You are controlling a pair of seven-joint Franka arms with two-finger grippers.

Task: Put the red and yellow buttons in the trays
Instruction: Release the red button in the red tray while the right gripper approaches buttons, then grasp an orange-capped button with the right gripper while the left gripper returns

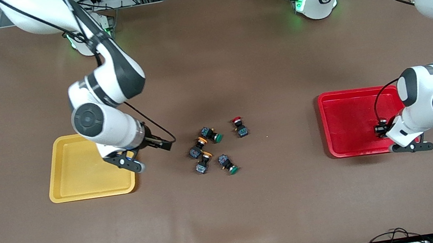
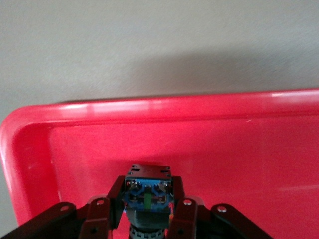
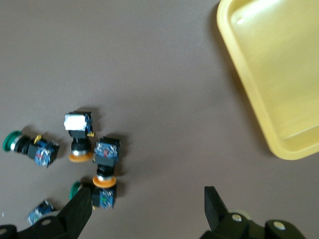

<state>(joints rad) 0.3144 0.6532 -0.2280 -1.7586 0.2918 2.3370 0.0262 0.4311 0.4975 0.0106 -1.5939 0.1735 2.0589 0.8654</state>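
My left gripper (image 1: 384,133) is over the red tray (image 1: 345,119), shut on a black-bodied button (image 2: 147,191) whose blue terminal face shows; its cap is hidden. The red tray (image 2: 199,134) lies beneath it. My right gripper (image 1: 149,156) hangs open and empty over the table between the yellow tray (image 1: 78,172) and the loose buttons. One red-capped button (image 1: 237,121) and two orange-yellow-capped buttons (image 1: 201,142) (image 1: 207,155) lie mid-table. In the right wrist view the open gripper (image 3: 147,206) has the yellow-capped buttons (image 3: 79,157) (image 3: 104,181) beside one finger and the yellow tray (image 3: 279,74) farther off.
Two green-capped buttons (image 1: 218,138) (image 1: 233,170) lie among the loose ones, close against them. A brown cloth covers the table. Both trays hold nothing that I can see besides the held button.
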